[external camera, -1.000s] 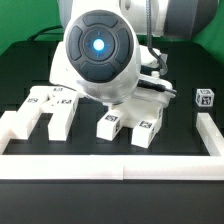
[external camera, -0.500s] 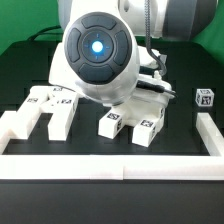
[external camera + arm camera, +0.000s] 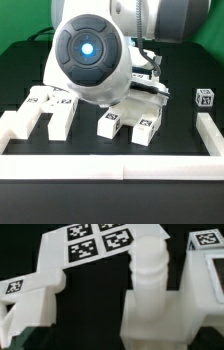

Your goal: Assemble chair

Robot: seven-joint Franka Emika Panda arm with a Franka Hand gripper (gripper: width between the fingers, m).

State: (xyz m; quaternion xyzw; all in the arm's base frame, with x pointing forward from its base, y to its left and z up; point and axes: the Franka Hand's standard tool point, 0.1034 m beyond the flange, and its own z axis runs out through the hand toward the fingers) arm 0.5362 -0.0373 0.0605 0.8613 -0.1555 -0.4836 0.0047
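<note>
Jaws are wide open, with the arm [image 3: 95, 60] low over the white chair pieces [image 3: 128, 124] on the table [image 3: 190, 75], so an off-centre descent could knock the ribbed post [image 3: 150, 274] or shove the tagged panel [image 3: 95, 243] askew.

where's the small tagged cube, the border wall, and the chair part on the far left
small tagged cube [image 3: 204, 98]: exterior view, its tagged front face
border wall [image 3: 110, 166]: exterior view, middle of its front stretch
leftmost chair part [image 3: 57, 120]: exterior view, its protruding bar
</note>
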